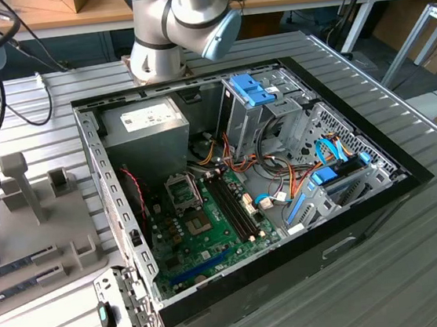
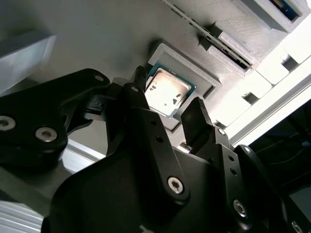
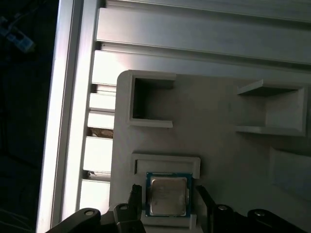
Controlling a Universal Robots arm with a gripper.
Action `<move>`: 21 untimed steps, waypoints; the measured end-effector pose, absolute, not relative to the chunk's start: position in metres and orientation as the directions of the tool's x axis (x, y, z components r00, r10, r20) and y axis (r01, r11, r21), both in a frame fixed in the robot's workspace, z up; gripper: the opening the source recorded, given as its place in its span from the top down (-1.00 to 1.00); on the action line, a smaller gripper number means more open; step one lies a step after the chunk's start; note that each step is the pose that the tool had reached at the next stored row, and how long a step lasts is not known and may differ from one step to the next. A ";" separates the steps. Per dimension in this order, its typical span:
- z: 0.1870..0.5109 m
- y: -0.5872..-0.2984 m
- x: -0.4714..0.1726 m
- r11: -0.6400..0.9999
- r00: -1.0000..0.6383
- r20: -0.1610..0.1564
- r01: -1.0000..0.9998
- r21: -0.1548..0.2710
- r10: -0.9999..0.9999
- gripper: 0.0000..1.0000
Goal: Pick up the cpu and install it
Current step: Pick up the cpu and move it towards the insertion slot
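Note:
The cpu (image 2: 167,92) is a small square chip with a silvery top and a thin blue rim. It lies flat in a recess of a grey holder block (image 2: 204,77) and is also seen in the first wrist view (image 3: 167,195). My gripper (image 2: 168,97) hangs just over it, open. One black fingertip (image 2: 140,77) stands on one side of the chip and the other (image 2: 197,114) on the opposite side. In the first wrist view the gripper (image 3: 168,194) straddles the chip with a narrow gap at each side. Nothing is held.
An open computer case (image 1: 351,219) fills the middle of the exterior view, with a green motherboard (image 1: 211,235), a silvery socket frame (image 1: 182,191), cables and drive cages. The grey fixture (image 1: 63,252) with upright posts and long memory sticks (image 1: 17,265) lies at the exterior view's left. The arm's base (image 1: 178,18) stands behind the case.

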State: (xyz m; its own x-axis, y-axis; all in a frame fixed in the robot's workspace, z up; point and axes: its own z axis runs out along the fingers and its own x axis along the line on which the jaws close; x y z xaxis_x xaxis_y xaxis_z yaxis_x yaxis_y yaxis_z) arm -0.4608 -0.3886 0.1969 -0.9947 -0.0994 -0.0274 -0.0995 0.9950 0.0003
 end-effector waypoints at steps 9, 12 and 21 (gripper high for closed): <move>0.193 -0.389 -0.461 0.992 -0.992 -0.027 -0.124 0.000 -0.124 -0.11; 0.191 -0.389 -0.461 0.991 -0.991 -0.027 -0.131 0.000 -0.131 -0.11; 0.189 -0.388 -0.461 0.991 -0.991 -0.027 -0.131 0.000 -0.131 -0.11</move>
State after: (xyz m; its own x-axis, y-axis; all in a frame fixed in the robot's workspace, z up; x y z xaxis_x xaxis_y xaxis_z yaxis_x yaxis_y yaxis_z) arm -0.4612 -0.3882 0.1889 -0.9910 -0.1307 -0.0274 -0.1307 0.9914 0.0003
